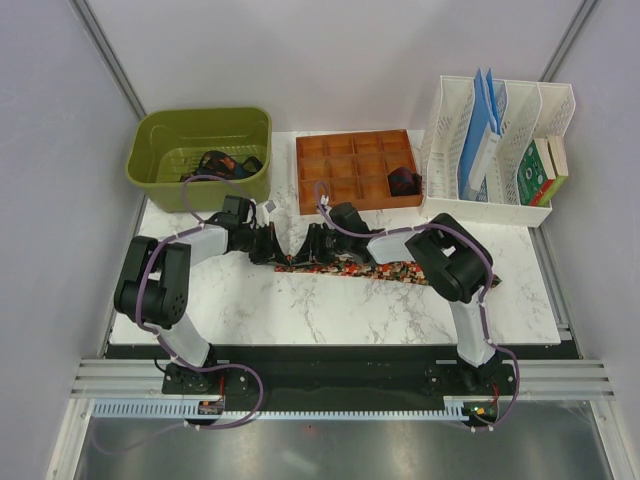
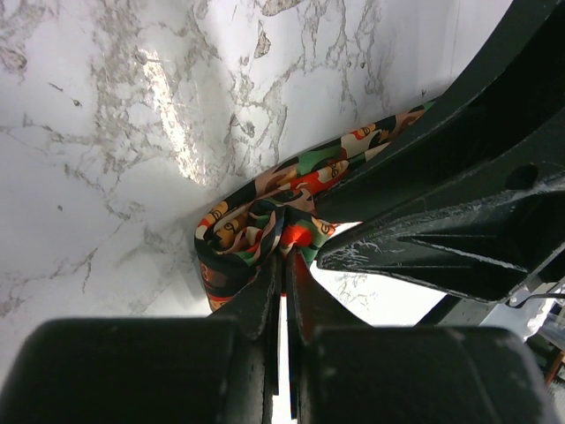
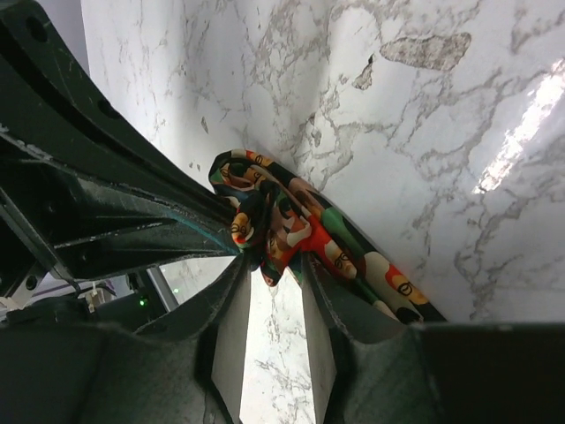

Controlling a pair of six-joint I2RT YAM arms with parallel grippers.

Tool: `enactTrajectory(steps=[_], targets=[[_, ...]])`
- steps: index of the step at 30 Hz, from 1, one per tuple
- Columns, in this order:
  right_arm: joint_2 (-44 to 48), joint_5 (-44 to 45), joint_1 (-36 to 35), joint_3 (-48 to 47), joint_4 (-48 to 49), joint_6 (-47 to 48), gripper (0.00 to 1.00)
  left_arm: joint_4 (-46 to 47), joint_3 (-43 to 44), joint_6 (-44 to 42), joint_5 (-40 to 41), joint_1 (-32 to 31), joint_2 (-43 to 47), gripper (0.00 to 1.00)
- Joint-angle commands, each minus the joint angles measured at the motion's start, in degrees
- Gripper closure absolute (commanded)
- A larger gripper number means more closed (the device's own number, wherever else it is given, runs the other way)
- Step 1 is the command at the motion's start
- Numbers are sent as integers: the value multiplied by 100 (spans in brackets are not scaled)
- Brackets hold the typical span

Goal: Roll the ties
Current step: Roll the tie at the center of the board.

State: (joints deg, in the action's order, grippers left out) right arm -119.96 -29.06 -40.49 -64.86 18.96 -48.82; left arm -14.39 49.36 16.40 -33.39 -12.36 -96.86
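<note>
Left end effector [image 2: 282, 261]: pressed together on the bunched end of the tie [image 2: 265, 221] (the fabric is folded up just at its tips).
Right end effector [image 3: 269, 265]: spread, one finger on each side of the same bunched end; bare worktop [image 3: 441, 132] shows between them.
Tie: speckled red, green and orange on black; the rest lies flat on the worktop, stretched to the right.
Basket [image 1: 160, 172]: green, back left, with dark ties [image 1: 225, 163] inside.
Tray [image 1: 350, 165]: wooden, with compartments; one dark roll [image 1: 403, 182] in a right compartment.
</note>
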Motion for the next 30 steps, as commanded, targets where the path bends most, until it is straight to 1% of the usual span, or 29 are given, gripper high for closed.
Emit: enactTrajectory(steps=[1, 9, 13, 17, 19, 22, 28, 30], targets=[[263, 14, -3, 193, 64, -110, 61, 42, 56, 82, 333, -30, -228, 98], [70, 128, 6, 114, 301, -356, 60, 24, 56, 38, 315, -30, -193, 98], [-88, 172, 6, 0, 371, -444, 64, 15, 38, 38, 271, -38, -167, 98], [-212, 181, -11, -35, 441, -488, 71, 51, 73, -23, 236, -38, -167, 96], [-238, 181, -12, -35, 459, -515, 71, 42, 73, -32, 245, -38, -175, 96], [-256, 199, -47, -53, 494, -576, 71, 42, 47, -50, 245, -73, -175, 96], [-150, 181, -64, -70, 460, -576, 65, 42, 29, -32, 262, -100, -176, 96], [-168, 243, -82, -88, 389, -524, 67, 51, 38, -41, 262, -100, -184, 96]])
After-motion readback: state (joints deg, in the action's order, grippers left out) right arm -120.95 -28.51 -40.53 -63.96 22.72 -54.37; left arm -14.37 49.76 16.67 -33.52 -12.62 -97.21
